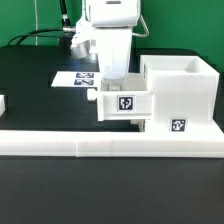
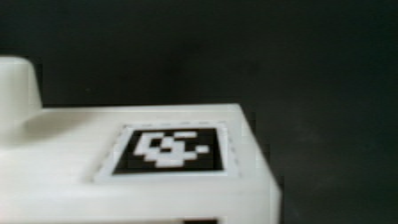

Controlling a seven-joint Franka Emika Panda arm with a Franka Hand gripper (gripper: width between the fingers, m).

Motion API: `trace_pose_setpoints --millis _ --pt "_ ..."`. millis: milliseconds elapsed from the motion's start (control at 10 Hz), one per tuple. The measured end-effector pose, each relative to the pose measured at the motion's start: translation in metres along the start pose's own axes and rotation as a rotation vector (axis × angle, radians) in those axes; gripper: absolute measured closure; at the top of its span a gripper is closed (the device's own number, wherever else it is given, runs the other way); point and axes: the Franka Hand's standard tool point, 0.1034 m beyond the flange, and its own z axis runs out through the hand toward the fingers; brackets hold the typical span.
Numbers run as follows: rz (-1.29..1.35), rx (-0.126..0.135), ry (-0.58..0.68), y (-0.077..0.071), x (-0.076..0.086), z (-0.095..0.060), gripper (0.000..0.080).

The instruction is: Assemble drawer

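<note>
The large hollow white shell stands at the exterior view's right, against the rail, with a tag on its front. A small flat white box with a tag on its front sits raised off the table, with its right end at the shell's open left side. My gripper comes straight down into the open-topped box and is shut on it. In the wrist view the box with its tag fills the lower half, and a rounded white part shows beside it. My fingers do not show there. A second small white piece lies at the far left edge.
The long low white rail runs across the front, under and before the shell. The marker board lies flat on the black table behind the gripper. Cables hang at the back left.
</note>
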Motion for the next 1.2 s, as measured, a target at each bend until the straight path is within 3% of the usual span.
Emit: trace_pose_setpoints --millis 300,1200 --pt "-0.005 0.010 -0.011 0.0007 0.0005 0.0059 0.0757" --pt "-0.081 -0.017 -0.075 0.0034 0.0022 0.0025 0.0755"
